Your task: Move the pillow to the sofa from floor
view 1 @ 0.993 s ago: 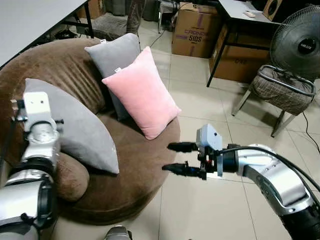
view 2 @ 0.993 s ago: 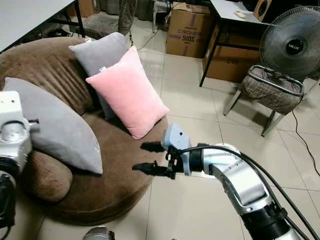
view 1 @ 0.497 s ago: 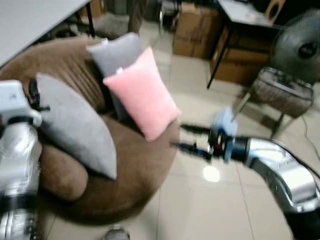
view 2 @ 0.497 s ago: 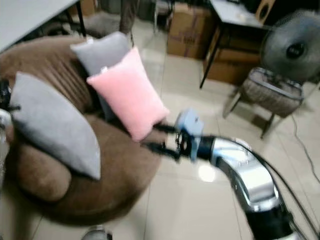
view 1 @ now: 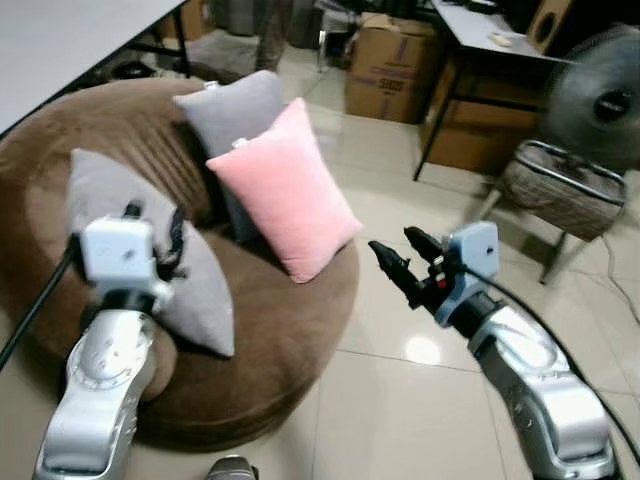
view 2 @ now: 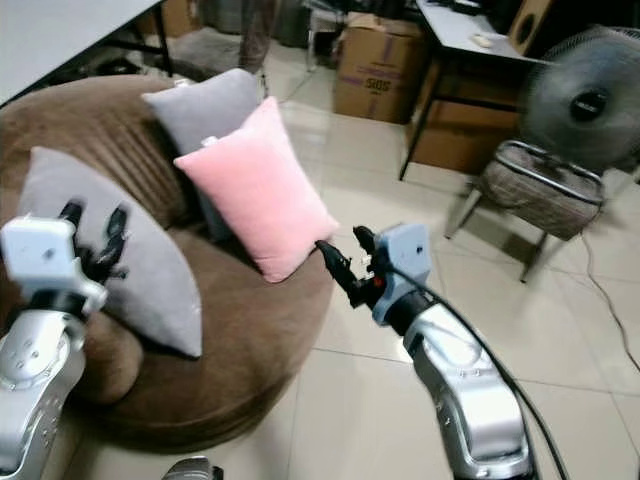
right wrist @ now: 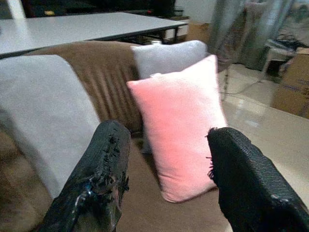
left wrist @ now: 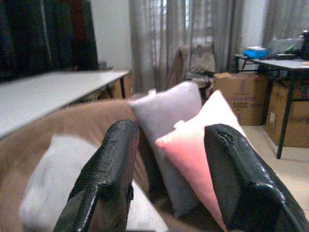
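Left eye view: the right arm reaches forward from 5 o'clock, forearm angled up toward the middle of the picture. The right gripper (view 1: 402, 260) hangs over the tiled floor (view 1: 400, 400), its two black fingers spread apart with nothing between them, tips pointing to 10 o'clock at the pink pillow (view 1: 283, 190). That pillow leans upright on the brown round sofa (view 1: 270, 330), resting against a grey pillow (view 1: 232, 115) behind it; the gripper is near it but apart. The left arm rises from 7 o'clock, and the left gripper (view 1: 152, 225) stands in front of a large grey cushion (view 1: 205, 290) at the sofa's 9 o'clock side, fingers pointing up to 12 o'clock, parted and empty. At 2 o'clock a fan (view 1: 600, 100) stands behind a chair (view 1: 565, 185); at 12 o'clock a cardboard box (view 1: 390, 65) sits beside a white-topped table (view 1: 480, 30).

Right eye view: the same scene; the right gripper's fingertips (view 2: 328, 250) lie just beside the pink pillow's lower corner, whether touching I cannot tell.

Left wrist view: both black fingers (left wrist: 111, 169) are released wide, with the grey and pink pillows seen between them, well ahead.

Right wrist view: the fingers (right wrist: 104, 164) are open wide and hold nothing; the pink pillow stands on the sofa seat between them, ahead.
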Tool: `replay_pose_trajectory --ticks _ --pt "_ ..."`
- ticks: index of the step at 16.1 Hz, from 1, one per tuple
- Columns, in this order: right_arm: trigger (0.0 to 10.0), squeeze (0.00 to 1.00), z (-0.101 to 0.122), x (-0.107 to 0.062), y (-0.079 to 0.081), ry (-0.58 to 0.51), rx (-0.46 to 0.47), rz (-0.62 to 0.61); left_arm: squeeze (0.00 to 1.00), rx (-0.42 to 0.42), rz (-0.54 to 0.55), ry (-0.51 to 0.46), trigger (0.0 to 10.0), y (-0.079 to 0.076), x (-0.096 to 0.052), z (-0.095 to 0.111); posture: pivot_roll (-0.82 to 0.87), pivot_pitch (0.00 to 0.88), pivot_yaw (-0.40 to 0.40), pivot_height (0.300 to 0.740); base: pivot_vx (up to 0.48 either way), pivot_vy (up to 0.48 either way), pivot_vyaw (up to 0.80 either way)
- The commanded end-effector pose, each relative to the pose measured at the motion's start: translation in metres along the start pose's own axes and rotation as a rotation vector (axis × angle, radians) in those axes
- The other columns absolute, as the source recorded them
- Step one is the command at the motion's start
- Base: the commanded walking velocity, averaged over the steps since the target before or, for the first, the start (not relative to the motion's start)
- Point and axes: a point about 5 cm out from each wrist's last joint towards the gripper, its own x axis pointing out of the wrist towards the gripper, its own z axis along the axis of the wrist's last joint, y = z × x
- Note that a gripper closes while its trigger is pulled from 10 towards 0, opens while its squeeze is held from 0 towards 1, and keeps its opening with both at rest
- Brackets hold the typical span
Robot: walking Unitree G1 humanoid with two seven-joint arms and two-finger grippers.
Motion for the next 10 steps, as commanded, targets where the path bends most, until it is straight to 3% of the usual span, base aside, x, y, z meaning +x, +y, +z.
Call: replay_pose_trajectory --ticks 1,3,10 --pt "10.0 0.00 0.0036 -0.0012 0.0042 -0.019 -0.021 -0.010 0.00 0.011 -0.032 0.034 10.0 -0.0044 -0.0027 -0.0021 0.09 0.000 -0.058 0.740 0.000 0.000 0.80" --pt "10.0 0.00 0.0006 -0.0033 0.0069 -0.014 -0.002 -0.026 0.00 -0.017 -0.031 0.073 10.0 -0.0047 -0.0049 -0.0073 0.08 0.000 -0.047 0.740 0.000 0.000 0.80" --pt "10.0 0.00 0.0035 0.0016 0.0113 -0.059 0.001 -0.038 0.00 0.011 -0.047 0.107 10.0 -0.0091 -0.0085 -0.0089 0.10 0.000 -0.027 0.740 0.000 0.000 0.80"
